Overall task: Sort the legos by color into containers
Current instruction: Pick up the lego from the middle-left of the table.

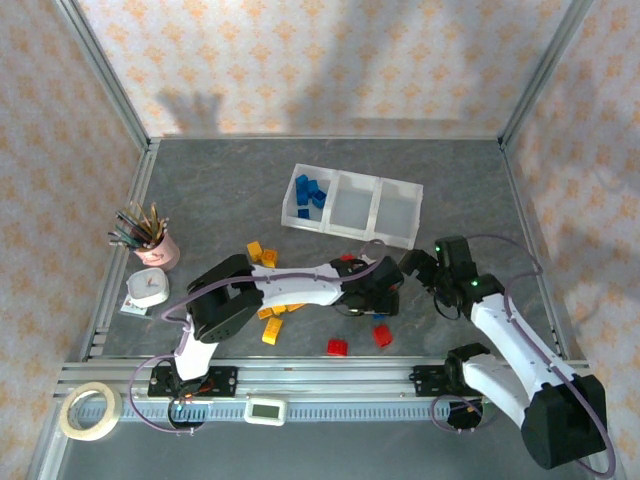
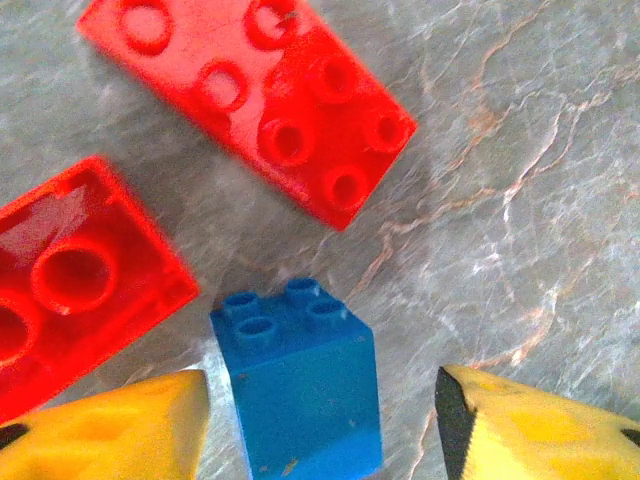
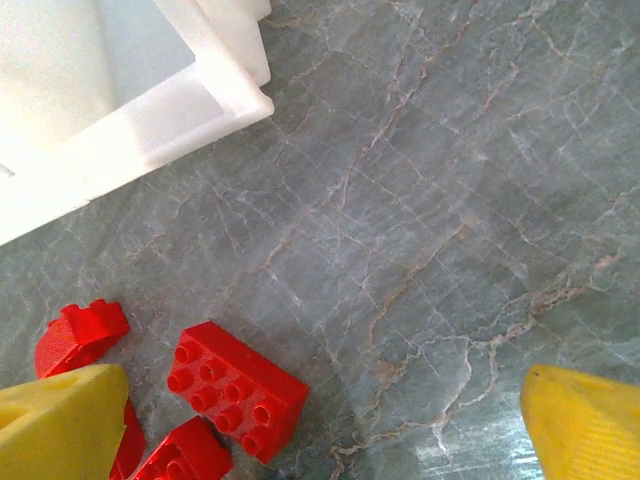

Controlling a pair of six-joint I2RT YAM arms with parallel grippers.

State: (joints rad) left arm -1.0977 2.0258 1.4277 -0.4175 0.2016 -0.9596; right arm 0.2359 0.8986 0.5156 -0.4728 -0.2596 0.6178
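Observation:
A blue brick [image 2: 300, 385] stands on the grey table between the yellow fingers of my left gripper [image 2: 322, 400], which is open with a gap on both sides. Just beyond it lie a red oblong brick [image 2: 250, 100] and an upturned red brick [image 2: 70, 280]. In the top view my left gripper [image 1: 375, 298] reaches right of centre, in front of the white three-compartment tray [image 1: 398, 210], whose left compartment holds blue bricks [image 1: 310, 193]. My right gripper [image 1: 417, 266] hovers open beside it. The right gripper [image 3: 325, 400] has bare table between its fingers and red bricks [image 3: 235, 390] at its left.
Yellow bricks [image 1: 272, 330] lie under the left arm, with more [image 1: 262, 253] behind it. Two red bricks [image 1: 337, 347] sit near the front edge. A pink pencil cup [image 1: 157, 245], a white timer [image 1: 148, 288] and a tape roll [image 1: 90, 410] are on the left.

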